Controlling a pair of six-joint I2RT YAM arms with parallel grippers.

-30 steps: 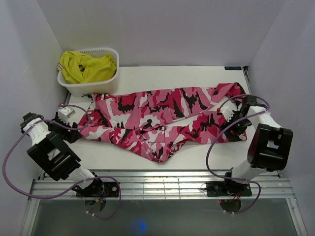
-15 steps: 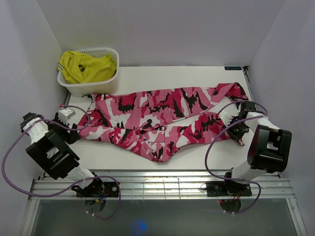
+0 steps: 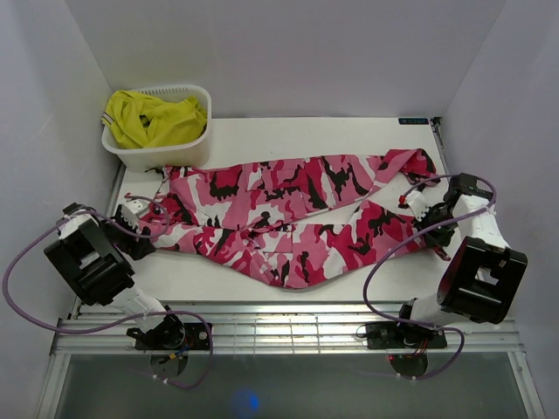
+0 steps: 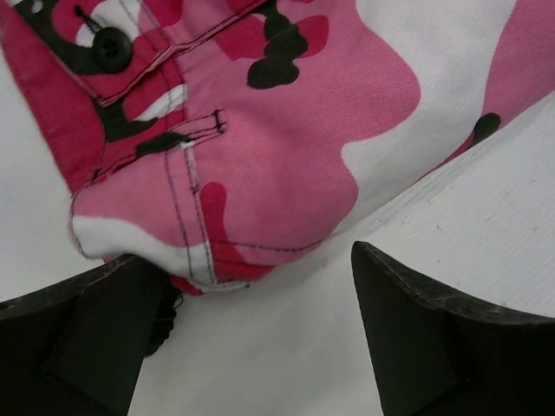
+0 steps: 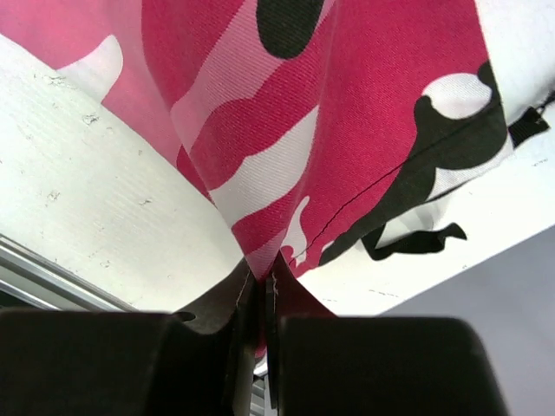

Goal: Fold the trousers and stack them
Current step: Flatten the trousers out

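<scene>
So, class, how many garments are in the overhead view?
2: the camouflage trousers spread across the table, and a yellow garment in the basket at the far left corner. Others may lie hidden beneath it.

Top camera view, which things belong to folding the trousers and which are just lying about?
For the job: trousers; right gripper, shut on the fabric; left gripper, open at the waistband end.
Lying about: white basket; yellow garment inside it.
</scene>
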